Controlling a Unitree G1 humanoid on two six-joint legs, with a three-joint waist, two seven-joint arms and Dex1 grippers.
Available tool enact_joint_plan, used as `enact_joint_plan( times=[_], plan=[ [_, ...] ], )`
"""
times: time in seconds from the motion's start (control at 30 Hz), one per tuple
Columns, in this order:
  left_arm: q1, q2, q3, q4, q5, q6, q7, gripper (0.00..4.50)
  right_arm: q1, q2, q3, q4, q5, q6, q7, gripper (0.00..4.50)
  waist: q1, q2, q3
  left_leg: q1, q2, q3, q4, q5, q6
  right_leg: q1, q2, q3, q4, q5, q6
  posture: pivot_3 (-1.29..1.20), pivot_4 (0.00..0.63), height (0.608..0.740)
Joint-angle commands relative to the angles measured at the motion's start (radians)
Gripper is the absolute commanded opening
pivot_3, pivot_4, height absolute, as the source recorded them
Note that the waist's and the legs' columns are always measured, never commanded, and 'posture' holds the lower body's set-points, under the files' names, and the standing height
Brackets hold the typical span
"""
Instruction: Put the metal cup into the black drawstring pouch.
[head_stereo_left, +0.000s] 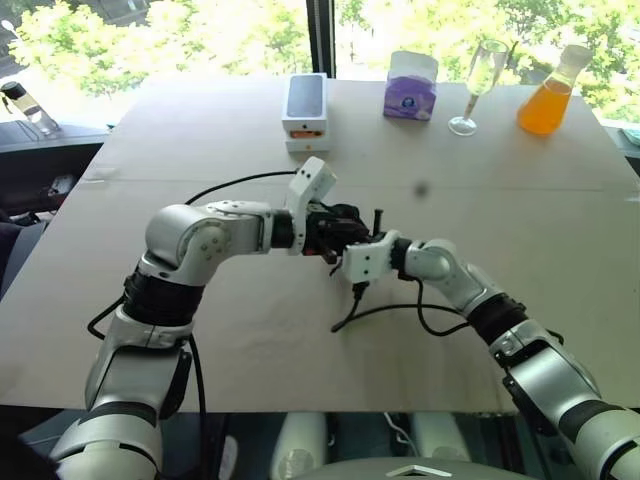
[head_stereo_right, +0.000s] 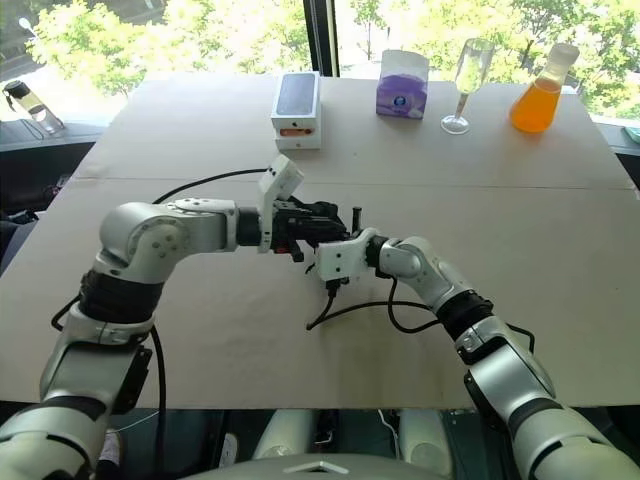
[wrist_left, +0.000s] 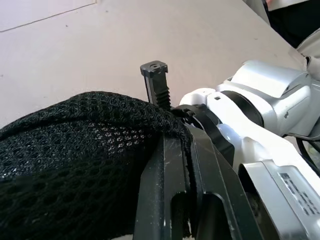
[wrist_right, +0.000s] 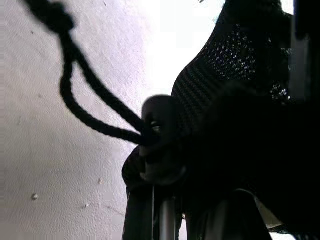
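Both tools meet mid-desk over the pouch. Left tool (wrist_left: 187, 165) is clamped together on the black drawstring pouch (wrist_left: 75, 165), pinching the mesh fabric near its edge. Right tool (head_stereo_left: 352, 258) is also closed on the pouch, at the mouth end by the cord lock (wrist_right: 157, 135), with the drawstring (wrist_right: 80, 95) looping free off it. Pouch is held up just above the desk (head_stereo_left: 300, 330) between the two tools. The metal cup can't be made out; the pouch looks bulged, so my guess is it's already inside, but I can't confirm. Risks: both grips are thin fabric pinches, so a slip on either side drops the pouch; if the mouth isn't cinched and tips down, the cup could slide out; the loose cord could snag on a finger when releasing.
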Motion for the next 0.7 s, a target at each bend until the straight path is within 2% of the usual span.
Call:
enact_joint_plan(
  times=[0.03, 0.13, 0.2, 0.3, 0.4, 0.6, 0.7],
  plan=[
    [-0.073, -0.164, 0.116, -0.007, -0.142, 0.074, 0.030, 0.00, 0.006, 0.030, 0.022, -0.033, 0.005, 0.030, 0.019, 0.08, 0.000, 0.000, 0.000, 0.000, 0.000, 0.000, 0.000, 0.000, 0.000, 0.000, 0.000, 0.000, 0.000, 0.000, 0.000, 0.00, 0.150, 0.737],
    [-0.072, -0.243, 0.248, -0.024, -0.295, 0.195, 0.082, 0.00, 0.019, 0.032, 0.018, -0.039, 0.018, 0.079, 0.045, 0.08, -0.004, 0.000, 0.000, 0.000, 0.001, 0.000, 0.001, 0.000, 0.000, 0.000, 0.000, 0.001, 0.000, 0.000, 0.000, 0.00, 0.150, 0.737],
    [-0.069, -0.270, 0.324, -0.017, -0.338, 0.234, 0.125, 0.00, 0.051, 0.055, -0.015, -0.060, 0.097, 0.136, 0.077, 0.08, -0.006, 0.000, 0.000, 0.000, 0.001, -0.001, 0.000, 0.000, 0.000, 0.000, 0.000, 0.000, 0.000, 0.000, 0.000, 0.00, 0.150, 0.737],
    [-0.072, -0.275, 0.422, 0.025, -0.340, 0.251, 0.183, 0.00, 0.094, 0.062, -0.049, -0.120, 0.180, 0.209, 0.130, 0.08, -0.006, 0.000, 0.000, 0.000, 0.002, -0.001, 0.000, 0.000, 0.000, 0.000, 0.000, 0.000, 0.001, 0.000, 0.000, 0.00, 0.150, 0.737],
    [-0.079, -0.244, 0.497, 0.109, -0.285, 0.220, 0.229, 0.00, 0.127, 0.046, -0.087, -0.202, 0.241, 0.283, 0.163, 0.08, -0.001, 0.000, 0.000, 0.001, 0.001, -0.002, 0.001, 0.000, 0.000, 0.002, 0.000, 0.000, 0.001, 0.000, 0.000, 0.00, 0.150, 0.737],
    [-0.045, -0.171, 0.422, 0.153, -0.121, 0.106, 0.176, 0.00, 0.176, 0.001, -0.146, -0.367, 0.351, 0.516, 0.246, 0.08, 0.001, 0.000, 0.000, 0.001, 0.000, -0.003, 0.001, 0.000, 0.000, 0.002, -0.001, -0.002, 0.001, 0.000, 0.000, 0.00, 0.150, 0.737],
    [-0.036, -0.149, 0.340, 0.146, -0.038, 0.045, 0.124, 0.00, 0.183, -0.019, -0.153, -0.417, 0.353, 0.584, 0.243, 1.05, 0.000, 0.000, 0.000, 0.000, 0.000, -0.003, 0.001, 0.000, 0.000, 0.002, 0.000, -0.002, 0.001, 0.000, 0.000, 0.00, 0.150, 0.737]
  ],
)
